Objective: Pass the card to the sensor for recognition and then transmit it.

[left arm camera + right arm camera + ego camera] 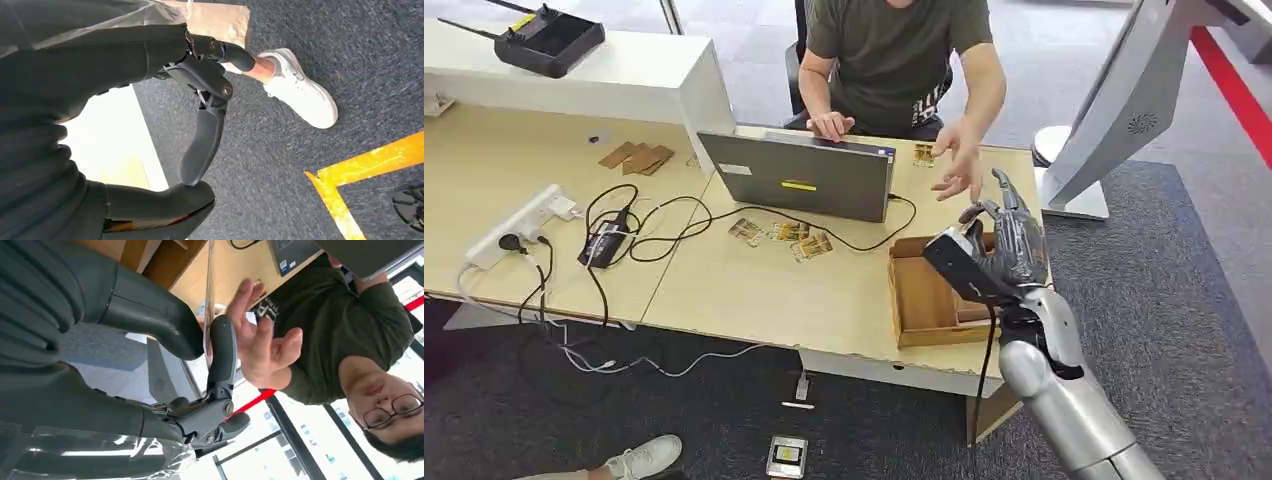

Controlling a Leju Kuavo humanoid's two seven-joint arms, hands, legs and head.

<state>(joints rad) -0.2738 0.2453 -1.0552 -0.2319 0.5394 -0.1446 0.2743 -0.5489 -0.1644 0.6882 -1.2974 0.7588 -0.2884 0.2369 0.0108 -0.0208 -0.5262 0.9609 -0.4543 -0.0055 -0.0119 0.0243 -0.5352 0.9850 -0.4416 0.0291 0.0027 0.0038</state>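
With the right hand raised over the desk and pinching the card edge-on between thumb and finger, the handover step appears active. The person's hand waits, open, just beside the card; next, likely release into it.

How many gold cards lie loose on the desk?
4: three in a row in front of the laptop, one behind it near the person's hand. The laptop may hide others.
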